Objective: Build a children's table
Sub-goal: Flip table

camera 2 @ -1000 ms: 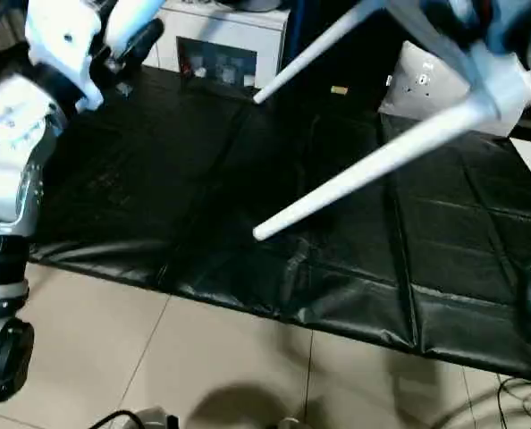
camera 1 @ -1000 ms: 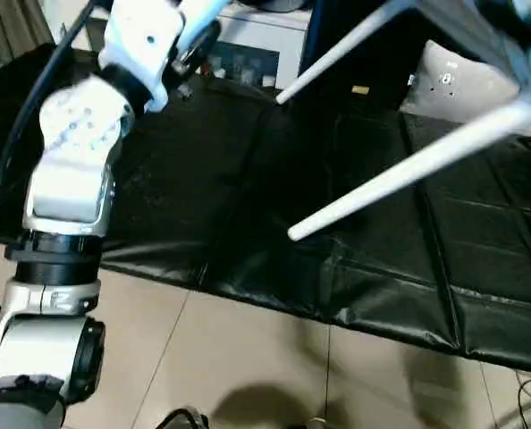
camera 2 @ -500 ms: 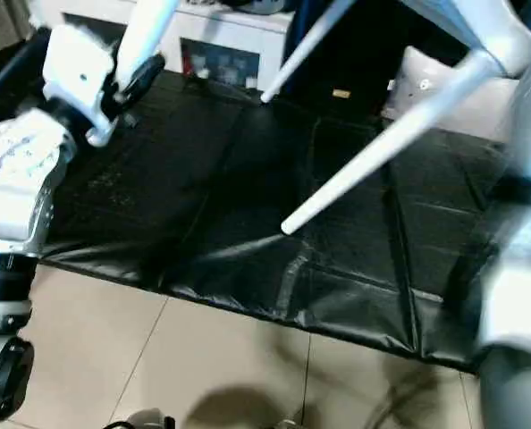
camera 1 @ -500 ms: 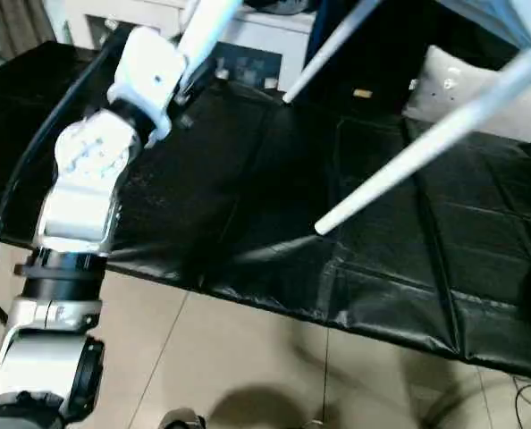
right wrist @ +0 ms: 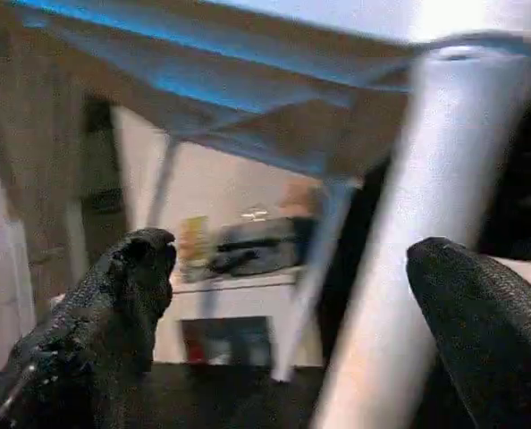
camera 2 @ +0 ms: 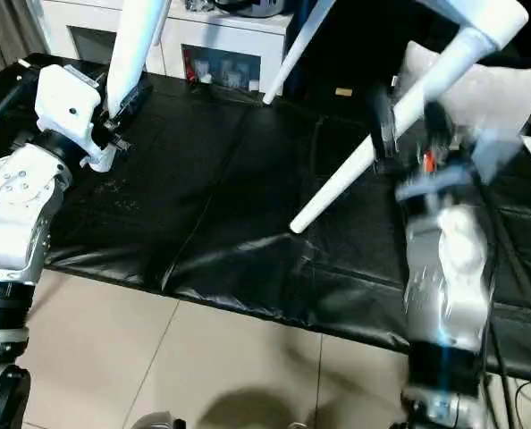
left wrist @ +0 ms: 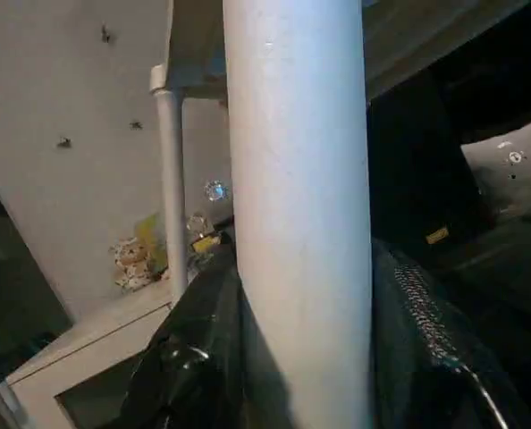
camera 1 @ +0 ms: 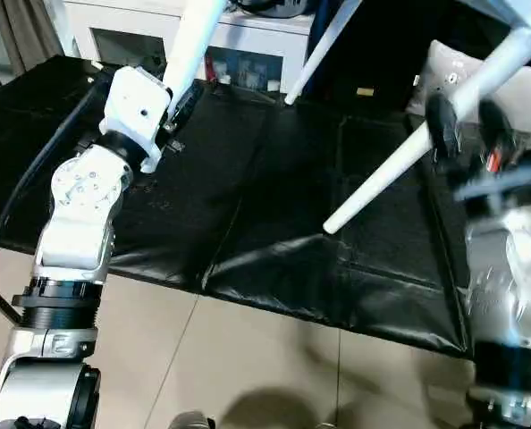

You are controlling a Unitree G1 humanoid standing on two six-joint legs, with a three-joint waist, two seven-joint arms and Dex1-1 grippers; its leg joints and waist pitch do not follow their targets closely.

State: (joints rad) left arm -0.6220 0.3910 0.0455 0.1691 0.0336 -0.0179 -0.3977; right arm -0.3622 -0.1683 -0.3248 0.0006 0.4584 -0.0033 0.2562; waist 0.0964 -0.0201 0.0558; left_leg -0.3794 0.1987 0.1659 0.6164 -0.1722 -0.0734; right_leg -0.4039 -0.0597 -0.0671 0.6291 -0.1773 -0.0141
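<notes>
- White plastic filled the left claw (camera 1: pixel 178 100): its two black fingers (left wrist: pixel 189 357) were clamped on one tubular leg (camera 1: pixel 194 36) of the children's table (camera 2: pixel 480 13), low on the leg, near its free end.
- The right claw (camera 1: pixel 467 125) stood wide apart and held nothing; a second leg (camera 1: pixel 408 152) ran just beside or between its fingertips, and whether they touched it could not be told.
- The table hung in the air above the black cover spread over the worktable, its top raised toward the upper right and its legs slanting down and to the left.
- The second leg's long axis ran diagonally, its tapered tip (camera 1: pixel 331 225) pointing down at the cover's near edge; a third leg (camera 1: pixel 315 49) lay roughly parallel, farther back.
- Judging by the hollow moulded plastic, the piece probably handled as light and stiff, though smooth and inclined to slip or swing.
- A hold high on a leg, near its corner socket, looked the safer place, since the taper there is thickest.
- A white cabinet (camera 1: pixel 131 27) stood beyond the cover's far edge.
</notes>
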